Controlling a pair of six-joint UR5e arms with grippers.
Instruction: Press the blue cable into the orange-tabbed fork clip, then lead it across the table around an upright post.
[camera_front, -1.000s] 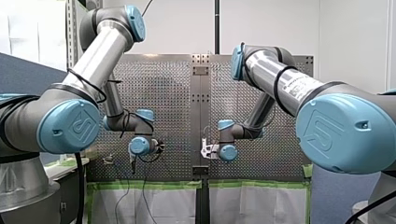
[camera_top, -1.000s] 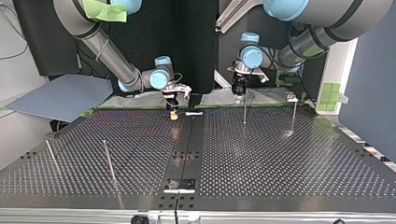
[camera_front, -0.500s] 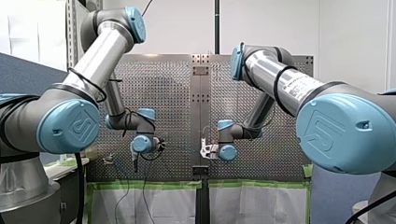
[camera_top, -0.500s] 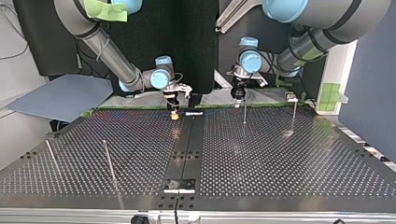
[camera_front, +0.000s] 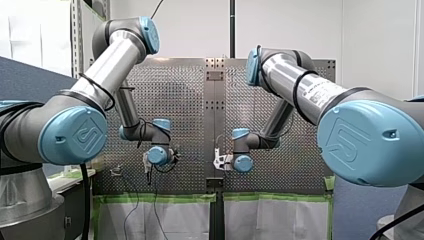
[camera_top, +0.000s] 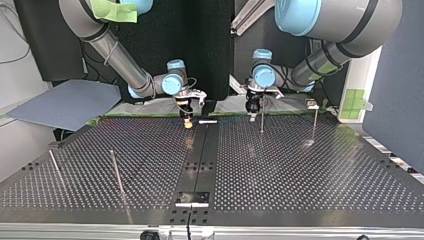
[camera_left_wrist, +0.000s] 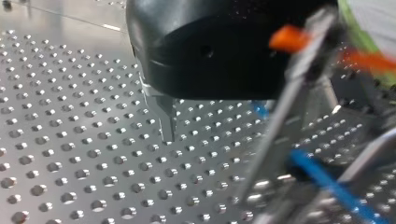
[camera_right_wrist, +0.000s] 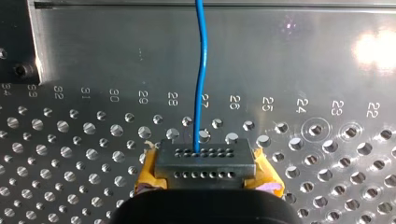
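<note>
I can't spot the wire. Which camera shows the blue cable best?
The right wrist view: the cable runs plainly ahead from the right end effector. The left wrist view catches a short stretch; front and top views hardly show it, if at all.

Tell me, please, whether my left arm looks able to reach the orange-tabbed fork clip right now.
Probably yes: in the left wrist view the orange-tabbed fork clip stands close beside my left tool, and no post or arm seems to block the way.
</note>
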